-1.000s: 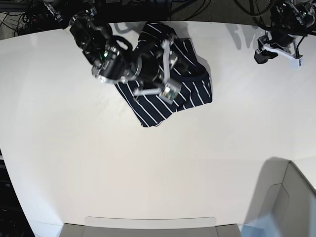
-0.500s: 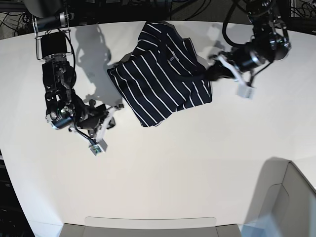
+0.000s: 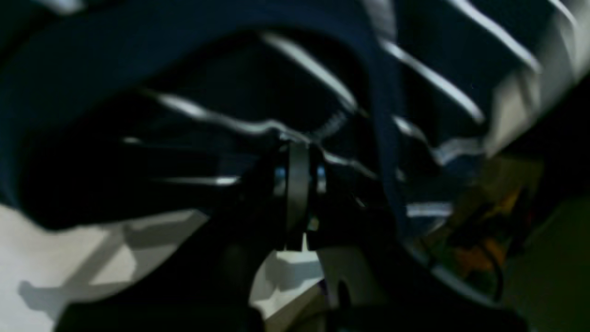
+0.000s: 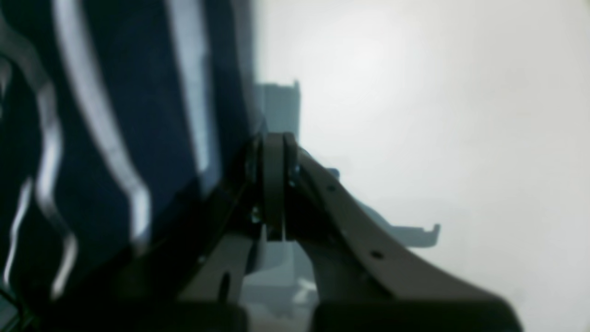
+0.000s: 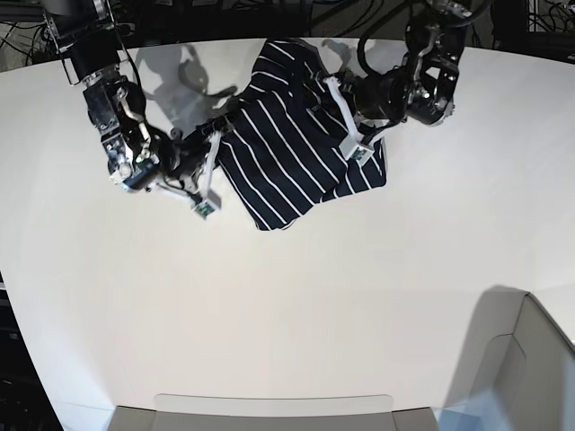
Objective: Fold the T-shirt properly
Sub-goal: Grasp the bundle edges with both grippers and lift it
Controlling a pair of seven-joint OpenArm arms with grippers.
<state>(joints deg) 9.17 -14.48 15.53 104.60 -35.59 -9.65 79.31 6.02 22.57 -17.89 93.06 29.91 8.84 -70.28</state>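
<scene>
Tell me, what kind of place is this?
Probably a robotics lab, not a home: a bare white table holds only one striped T-shirt, two robot arms work at its edges, and tangled cables run behind.

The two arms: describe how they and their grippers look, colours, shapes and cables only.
Both arms are built of black, rounded joint housings with shiny metal rings, and dark cables trail behind them at the table's far edge. The right gripper and left gripper each have slim white finger frames; a small green-tinted block sits at one finger end. Close up, the fingers show small screw holes.
</scene>
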